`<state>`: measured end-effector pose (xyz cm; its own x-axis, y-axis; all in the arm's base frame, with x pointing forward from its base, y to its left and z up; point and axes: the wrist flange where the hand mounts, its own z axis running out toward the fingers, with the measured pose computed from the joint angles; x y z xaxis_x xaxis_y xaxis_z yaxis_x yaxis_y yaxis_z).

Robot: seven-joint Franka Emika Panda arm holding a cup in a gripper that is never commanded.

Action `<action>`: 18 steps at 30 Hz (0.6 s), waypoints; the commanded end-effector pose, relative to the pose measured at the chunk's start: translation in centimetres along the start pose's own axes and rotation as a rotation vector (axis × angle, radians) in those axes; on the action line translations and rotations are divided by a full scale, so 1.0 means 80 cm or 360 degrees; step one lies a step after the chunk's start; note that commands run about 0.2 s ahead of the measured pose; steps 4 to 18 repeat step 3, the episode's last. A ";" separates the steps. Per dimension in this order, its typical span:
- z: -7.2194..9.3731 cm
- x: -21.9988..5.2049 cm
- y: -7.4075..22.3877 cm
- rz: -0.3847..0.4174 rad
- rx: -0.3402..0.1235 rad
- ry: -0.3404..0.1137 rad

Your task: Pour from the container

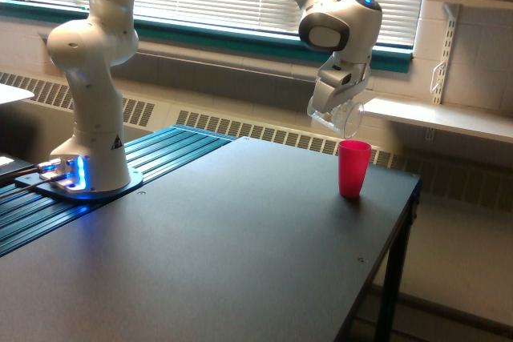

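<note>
Over the table's [240,262] far right, the gripper [337,110] is clamping the tilted clear cup [346,118], its mouth hanging just above the pink cup [353,168].

The clear container [346,120] is hard to see against the pale wall, and its content is too small to tell. The gripper [337,111] fingers are closed on the clear container. The arm's [96,54] upper links are cut by the top edge. The table [240,262] is cut off below.
</note>
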<state>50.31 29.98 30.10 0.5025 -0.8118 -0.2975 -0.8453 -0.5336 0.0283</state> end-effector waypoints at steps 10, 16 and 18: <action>0.005 -0.001 0.002 0.0015 -0.0017 0.0007; 0.005 -0.001 0.002 0.0015 -0.0017 0.0007; 0.005 -0.001 0.002 0.0015 -0.0017 0.0007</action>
